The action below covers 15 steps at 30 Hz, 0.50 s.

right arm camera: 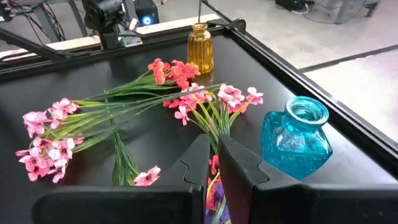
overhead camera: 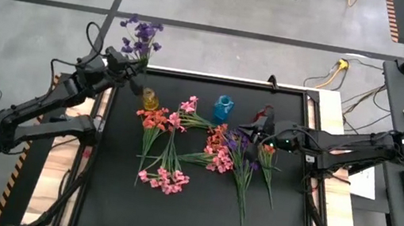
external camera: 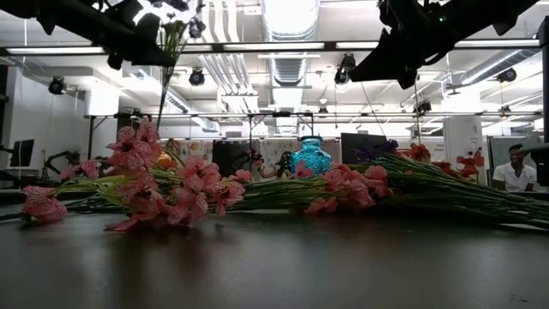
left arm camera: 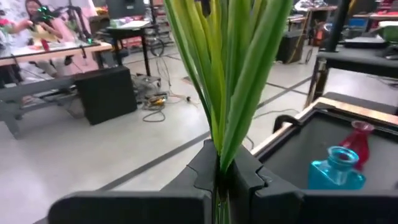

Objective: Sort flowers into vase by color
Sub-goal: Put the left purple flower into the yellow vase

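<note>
A purple sprig (overhead camera: 140, 36) is held by the left gripper (overhead camera: 131, 64), its fingers clenched on the green stem; it is raised just beyond the amber vase (overhead camera: 149, 99), not yet lowered in. The amber vase itself is seen empty. To its right, pink and coral flowers (overhead camera: 170, 136) lie loose on the mat, none sorted. Further right of the amber vase stands the blue vase (overhead camera: 223, 108), also empty, with a red vase (left arm camera: 359, 142) near it. Beyond that, the right gripper (overhead camera: 251, 132) hangs over a mixed heap of purple, pink and red sprigs (overhead camera: 237, 157); its fingers look nearly closed, though whether a stem is grasped cannot be told. The task is judged barely begun.

The surface is a black mat (overhead camera: 187, 215) in a wooden frame. Behind it a workshop with ceiling lights, desks and seated people is visible.
</note>
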Each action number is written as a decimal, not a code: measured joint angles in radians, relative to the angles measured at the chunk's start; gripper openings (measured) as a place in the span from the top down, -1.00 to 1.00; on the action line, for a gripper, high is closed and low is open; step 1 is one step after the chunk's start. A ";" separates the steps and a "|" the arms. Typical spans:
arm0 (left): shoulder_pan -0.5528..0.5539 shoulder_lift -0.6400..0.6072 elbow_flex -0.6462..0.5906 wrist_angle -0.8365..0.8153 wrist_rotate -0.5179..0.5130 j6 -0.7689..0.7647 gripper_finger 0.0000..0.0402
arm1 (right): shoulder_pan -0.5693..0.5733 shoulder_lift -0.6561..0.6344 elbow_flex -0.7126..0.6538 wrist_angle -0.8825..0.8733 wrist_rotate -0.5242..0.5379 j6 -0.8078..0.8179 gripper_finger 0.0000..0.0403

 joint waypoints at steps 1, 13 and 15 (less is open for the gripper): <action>0.000 0.004 -0.001 -0.001 -0.002 0.005 1.00 | 0.000 0.000 0.000 0.000 0.000 0.000 0.86; 0.000 0.085 -0.003 -0.008 -0.006 -0.047 1.00 | 0.000 -0.001 0.000 0.007 0.000 0.036 0.86; 0.000 0.090 -0.001 -0.019 -0.006 -0.062 1.00 | 0.000 -0.001 0.000 0.007 0.000 0.037 0.86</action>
